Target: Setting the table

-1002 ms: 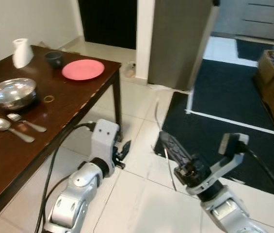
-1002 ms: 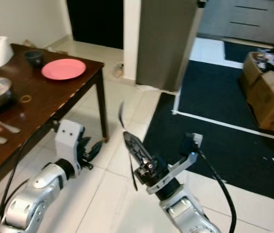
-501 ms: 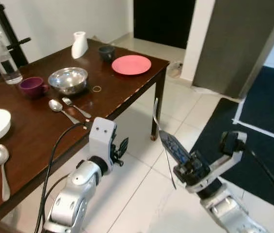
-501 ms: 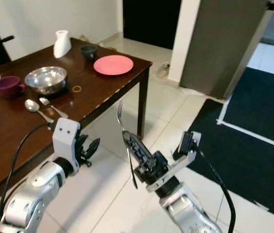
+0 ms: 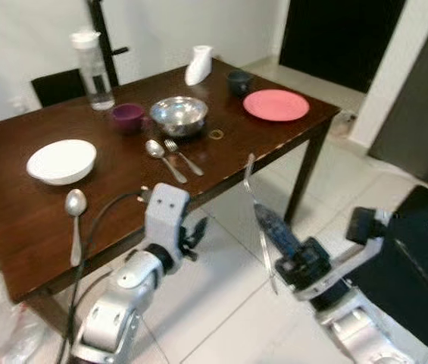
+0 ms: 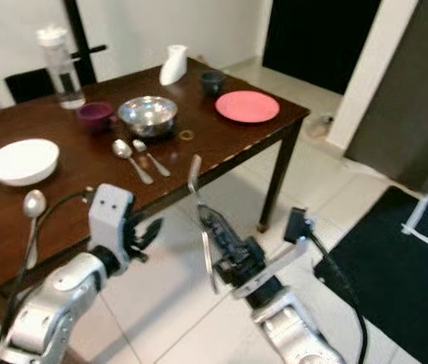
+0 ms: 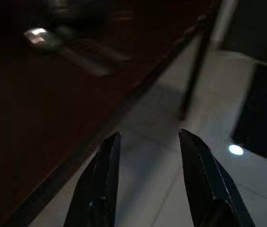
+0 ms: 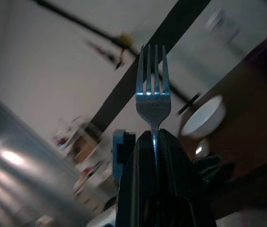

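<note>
My right gripper (image 5: 268,221) is shut on a metal fork (image 5: 256,211), held upright over the tiled floor in front of the table's near edge; its tines (image 8: 152,71) stick up past the black fingers (image 8: 138,165). My left gripper (image 5: 198,230) is open and empty, low beside the dark wooden table (image 5: 17,205). On the table lie a pink plate (image 5: 276,105), a steel bowl (image 5: 178,113), a white bowl (image 5: 61,159), a spoon and fork pair (image 5: 171,155), another spoon (image 5: 74,212), a purple cup (image 5: 127,116) and a dark cup (image 5: 237,78).
A clear water bottle (image 5: 97,70), a white vase (image 5: 198,65) and a small ring (image 5: 216,134) also stand on the table. A black chair (image 5: 58,85) is behind it. A dark doorway (image 5: 335,38) and a black rug (image 5: 418,258) lie to the right.
The view has swung left, bringing more of the table, the white bowl and the bottle into sight. The right gripper still holds the fork upright; the left stays open.
</note>
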